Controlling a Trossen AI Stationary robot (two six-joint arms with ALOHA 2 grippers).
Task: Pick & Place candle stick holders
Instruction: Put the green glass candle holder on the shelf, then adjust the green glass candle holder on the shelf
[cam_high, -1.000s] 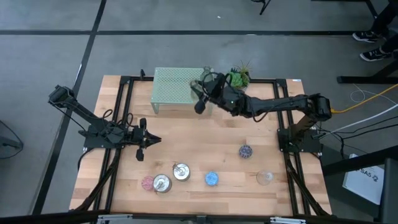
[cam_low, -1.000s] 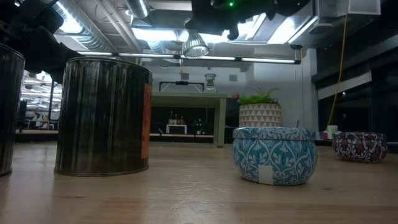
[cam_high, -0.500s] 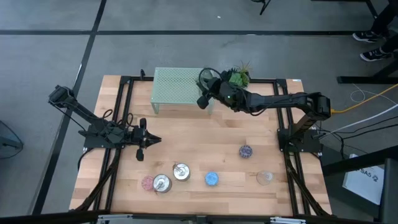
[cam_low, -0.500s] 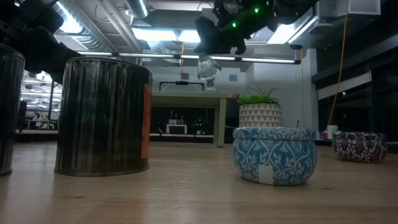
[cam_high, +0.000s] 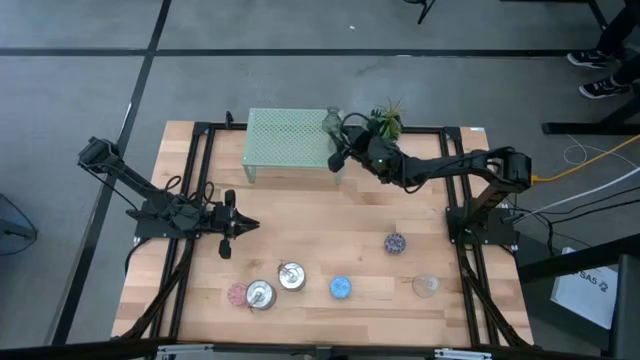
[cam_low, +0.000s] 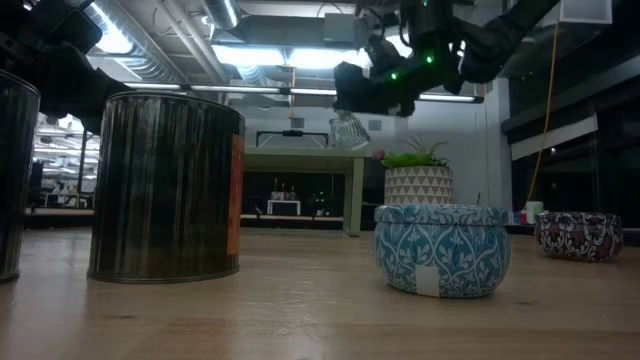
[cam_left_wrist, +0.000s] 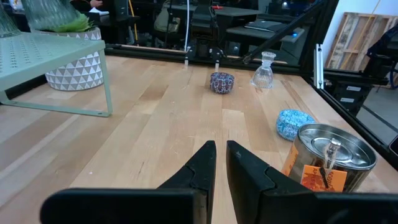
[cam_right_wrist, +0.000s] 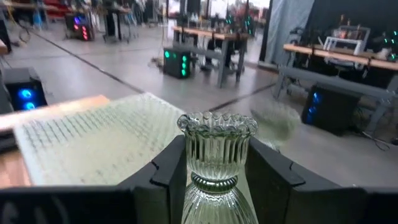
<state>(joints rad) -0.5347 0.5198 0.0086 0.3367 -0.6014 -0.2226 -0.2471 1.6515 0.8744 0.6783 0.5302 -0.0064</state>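
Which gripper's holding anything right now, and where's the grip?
Right gripper holds the glass candle holder by its ribbed cup, above the mesh stand. Left gripper holds nothing.

A mint-green mesh stand (cam_high: 288, 142) sits at the far edge of the wooden table (cam_high: 330, 230), its perforated top raised on thin legs. Just beside it, at the far right end, a spiky green plant (cam_high: 385, 122) grows from a white pot with a triangle pattern (cam_low: 418, 185). Around the table lies grey floor (cam_high: 300, 60) marked with dark lines. A yellow cable (cam_high: 585, 160) trails off to the right.
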